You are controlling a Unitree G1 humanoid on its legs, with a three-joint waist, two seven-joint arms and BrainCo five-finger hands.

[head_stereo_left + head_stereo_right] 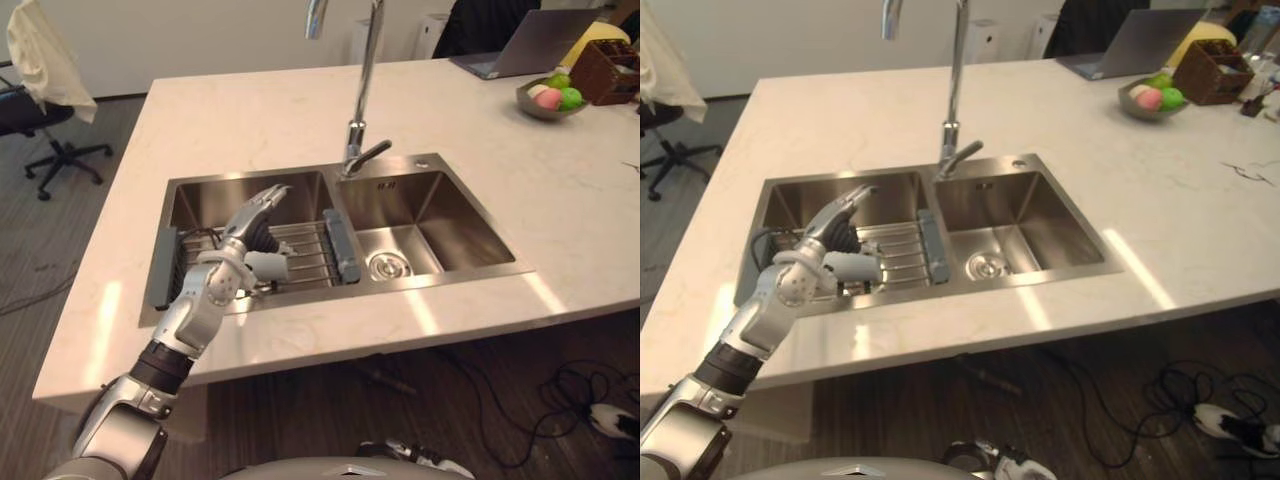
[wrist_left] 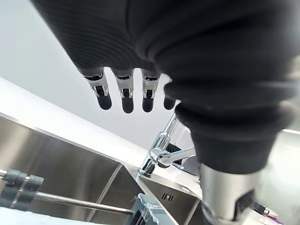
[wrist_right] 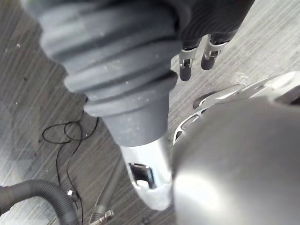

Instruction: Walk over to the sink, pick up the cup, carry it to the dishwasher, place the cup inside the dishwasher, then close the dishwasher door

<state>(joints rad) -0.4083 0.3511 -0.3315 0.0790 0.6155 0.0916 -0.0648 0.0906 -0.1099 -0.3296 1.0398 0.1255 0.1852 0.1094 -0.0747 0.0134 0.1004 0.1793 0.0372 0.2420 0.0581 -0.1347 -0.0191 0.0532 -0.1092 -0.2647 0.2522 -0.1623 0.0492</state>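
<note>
Stainless steel sink (image 1: 452,228), ribbed wire rack (image 1: 308,250), pale cylindrical cup (image 1: 268,266) beside left hand (image 1: 250,224), fingers (image 2: 127,99) straight, apart, empty.

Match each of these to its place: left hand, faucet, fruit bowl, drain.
Things:
1. left hand
2. faucet
3. fruit bowl
4. drain

Places:
A. in the floor of the right basin
B. at the far right of the counter
C. over the rack in the left basin
D. behind the divider between the two basins

Pairs: 1-C, 2-D, 3-B, 4-A
</note>
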